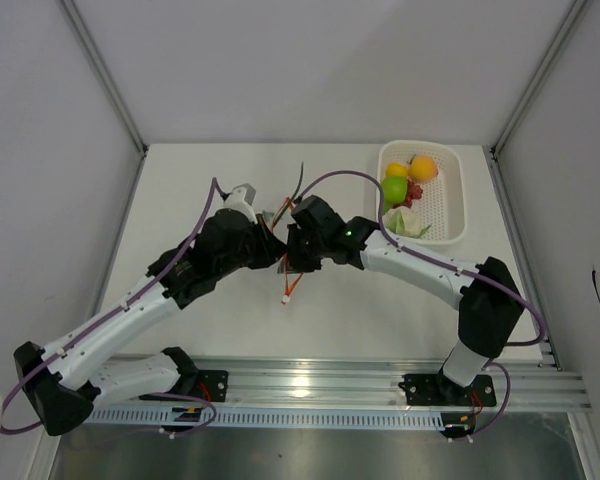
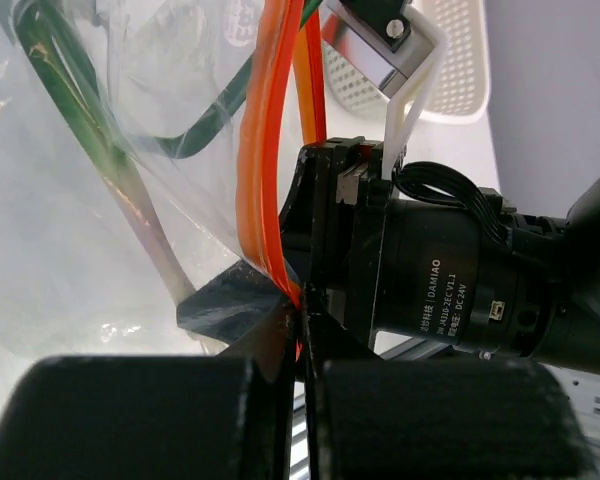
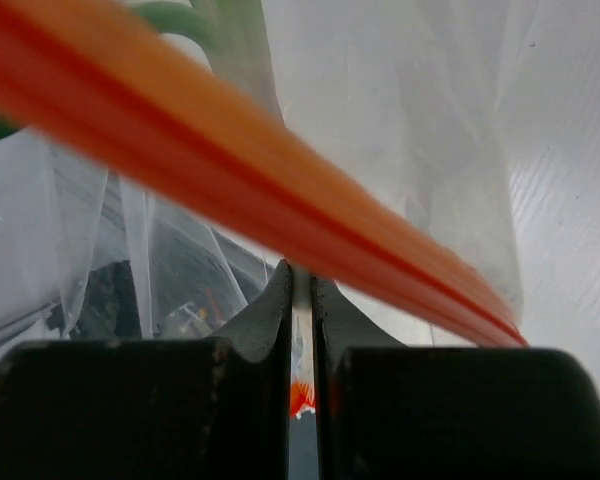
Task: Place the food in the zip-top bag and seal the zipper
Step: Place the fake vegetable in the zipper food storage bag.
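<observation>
Only one pinch holds the strip: my left gripper [image 2: 300,310] is clamped on the zipper [image 2: 265,150] of the zip-top bag [image 2: 60,250], which sits clear and crinkled between my arms at mid-table with green stalks [image 2: 75,130] showing inside. My right gripper [image 3: 302,290] is closed on the white end of the green onion. If the left pinch runs loose, I judge the slick strip slips out unsealed (and the green apple [image 1: 394,189] and its neighbours lie in the basket [image 1: 464,190], far right).

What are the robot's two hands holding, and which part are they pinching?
The left hand pinches the zip-top bag by its orange zipper along the mouth, and the right hand pinches the green onion by its white end.
</observation>
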Robot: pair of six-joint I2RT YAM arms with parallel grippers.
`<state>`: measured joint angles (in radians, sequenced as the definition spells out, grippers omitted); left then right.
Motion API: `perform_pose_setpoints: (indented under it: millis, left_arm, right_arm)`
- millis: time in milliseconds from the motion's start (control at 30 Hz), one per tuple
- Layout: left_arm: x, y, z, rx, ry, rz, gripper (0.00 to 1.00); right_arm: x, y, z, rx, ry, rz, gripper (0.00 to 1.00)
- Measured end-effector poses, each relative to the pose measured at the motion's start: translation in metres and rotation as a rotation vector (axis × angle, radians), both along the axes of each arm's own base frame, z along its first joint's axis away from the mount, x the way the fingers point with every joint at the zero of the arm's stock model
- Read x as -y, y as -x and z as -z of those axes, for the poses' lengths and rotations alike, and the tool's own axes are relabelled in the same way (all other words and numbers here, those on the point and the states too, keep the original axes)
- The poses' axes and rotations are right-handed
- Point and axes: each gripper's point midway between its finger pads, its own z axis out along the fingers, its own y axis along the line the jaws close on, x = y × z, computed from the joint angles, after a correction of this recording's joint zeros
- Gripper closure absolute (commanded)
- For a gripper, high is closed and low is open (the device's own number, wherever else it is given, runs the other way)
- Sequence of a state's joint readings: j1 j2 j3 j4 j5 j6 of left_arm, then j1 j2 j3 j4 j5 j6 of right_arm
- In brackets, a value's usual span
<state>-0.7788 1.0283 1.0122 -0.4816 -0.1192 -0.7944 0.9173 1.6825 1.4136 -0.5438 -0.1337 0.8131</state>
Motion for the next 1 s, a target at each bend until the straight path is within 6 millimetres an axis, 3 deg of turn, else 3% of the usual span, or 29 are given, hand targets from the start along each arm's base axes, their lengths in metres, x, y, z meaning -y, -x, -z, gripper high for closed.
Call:
perform_pose_setpoints:
  millis: [67,100,167,200,300,400,500,700,733,833,900,1000]
  left_arm:
    - [-0.003,0.002,0.009,-0.021,-0.018,-0.004,0.99]
    - [-0.004,0.003,0.012,-0.03,-0.027,-0.005,0.99]
    - [-0.005,0.005,0.016,-0.045,-0.032,-0.006,0.99]
    - [-0.004,0.006,0.014,-0.043,-0.025,-0.002,1.0]
    - [-0.004,0.006,0.011,-0.035,-0.016,-0.002,0.99]
    - [0.002,0.011,0.007,-0.035,0.006,0.025,0.99]
    - [0.015,0.016,-0.014,0.003,0.081,0.078,0.99]
    - [0.043,0.03,-0.08,0.111,0.251,0.215,1.0]
    - [0.04,0.025,-0.081,0.124,0.234,0.194,1.0]
    - [0.027,0.009,-0.057,0.092,0.143,0.124,0.99]
    - [0.028,0.003,-0.036,0.048,0.089,0.114,1.0]
    - [0.035,0.001,-0.003,-0.04,0.017,0.13,0.99]
  right_arm:
    - [-0.002,0.003,0.01,0.0,0.014,0.003,0.91]
    - [-0.003,0.005,0.014,0.003,0.022,0.002,0.79]
    - [0.0,0.01,0.026,0.015,0.057,-0.002,0.68]
    - [0.001,0.011,0.03,0.024,0.076,-0.001,0.55]
    - [0.012,0.019,0.044,0.06,0.156,-0.015,0.36]
    - [0.027,0.024,0.038,0.112,0.205,-0.024,0.36]
    - [0.044,0.024,0.017,0.172,0.215,-0.019,0.36]
    - [0.08,0.022,-0.049,0.296,0.135,0.03,0.36]
    - [0.087,0.02,-0.058,0.303,0.116,0.04,0.35]
    - [0.11,0.015,-0.105,0.363,-0.019,0.082,0.35]
    - [0.12,0.014,-0.128,0.398,-0.097,0.104,0.38]
    - [0.113,0.02,-0.132,0.407,-0.141,0.077,0.41]
